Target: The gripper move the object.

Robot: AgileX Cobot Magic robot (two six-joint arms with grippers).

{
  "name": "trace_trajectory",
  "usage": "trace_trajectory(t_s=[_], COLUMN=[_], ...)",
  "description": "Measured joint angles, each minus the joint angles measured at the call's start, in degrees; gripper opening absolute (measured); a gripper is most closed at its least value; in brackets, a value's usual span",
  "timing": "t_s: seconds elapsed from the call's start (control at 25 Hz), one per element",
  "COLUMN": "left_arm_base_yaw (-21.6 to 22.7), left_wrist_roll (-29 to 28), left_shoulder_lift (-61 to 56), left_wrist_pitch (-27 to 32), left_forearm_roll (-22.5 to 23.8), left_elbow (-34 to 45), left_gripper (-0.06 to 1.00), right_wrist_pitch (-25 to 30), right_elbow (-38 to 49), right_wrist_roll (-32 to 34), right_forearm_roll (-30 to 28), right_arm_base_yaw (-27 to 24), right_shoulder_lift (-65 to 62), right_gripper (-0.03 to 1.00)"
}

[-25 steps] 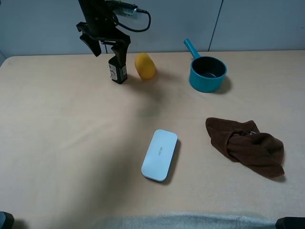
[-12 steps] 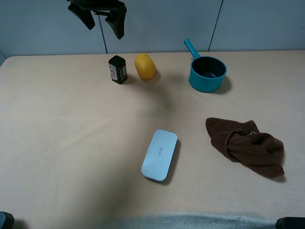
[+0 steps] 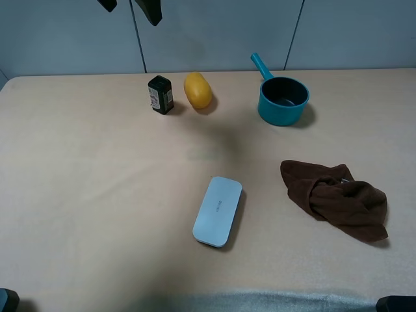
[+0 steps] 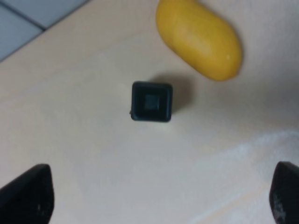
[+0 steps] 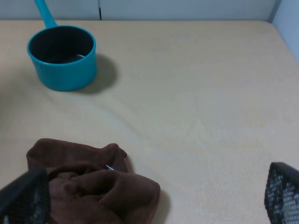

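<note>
The small black box point(image 3: 160, 95) with a red-and-white label stands upright on the table at the back left, beside the yellow oval thing point(image 3: 197, 90). My left gripper point(image 3: 130, 6) is open and empty, high above the box at the top edge of the high view. In the left wrist view the box point(image 4: 151, 101) shows from straight above, far below my spread fingertips point(image 4: 26, 197). My right gripper point(image 5: 149, 200) is open and empty in front of the brown cloth point(image 5: 88, 189); it is out of the high view.
A teal saucepan point(image 3: 282, 99) stands at the back right. A crumpled brown cloth point(image 3: 338, 197) lies at the right. A flat white rounded case point(image 3: 218, 210) lies near the middle front. The yellow thing point(image 4: 200, 37) lies close to the box.
My left gripper has let go of the black box and risen straight up, almost out of the high view. The box stays standing where it was.
</note>
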Motion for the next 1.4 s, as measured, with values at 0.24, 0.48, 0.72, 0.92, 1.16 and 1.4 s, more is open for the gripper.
trace_trajectory(t_s=[0.24,0.48,0.72,0.92,1.16,1.4], left_arm_base_yaw=[0.0,0.0,0.0,0.0,0.0,0.0], left_wrist_roll=[0.0,0.06,0.06,0.03,-0.55,-2.67], left_shoulder_lift=[-7.13,-15.57,-23.53,-31.19,-41.47,-53.21], left_wrist_pitch=[0.0,0.0,0.0,0.0,0.0,0.05], left_forearm_roll=[0.0,0.06,0.06,-0.06,-0.17,-0.11], left_elbow=[7.38,15.95,24.16,31.79,41.71,50.64], left_gripper=[0.91,0.91,0.91,0.91,0.92,0.93], right_wrist_pitch=[0.0,0.0,0.0,0.0,0.0,0.0], right_elbow=[0.0,0.0,0.0,0.0,0.0,0.0], right_wrist_roll=[0.0,0.0,0.0,0.0,0.0,0.0], right_forearm_roll=[0.0,0.0,0.0,0.0,0.0,0.0], right_arm_base_yaw=[0.0,0.0,0.0,0.0,0.0,0.0], right_shoulder_lift=[0.0,0.0,0.0,0.0,0.0,0.0], right_gripper=[0.69,0.69,0.69,0.69,0.69,0.69])
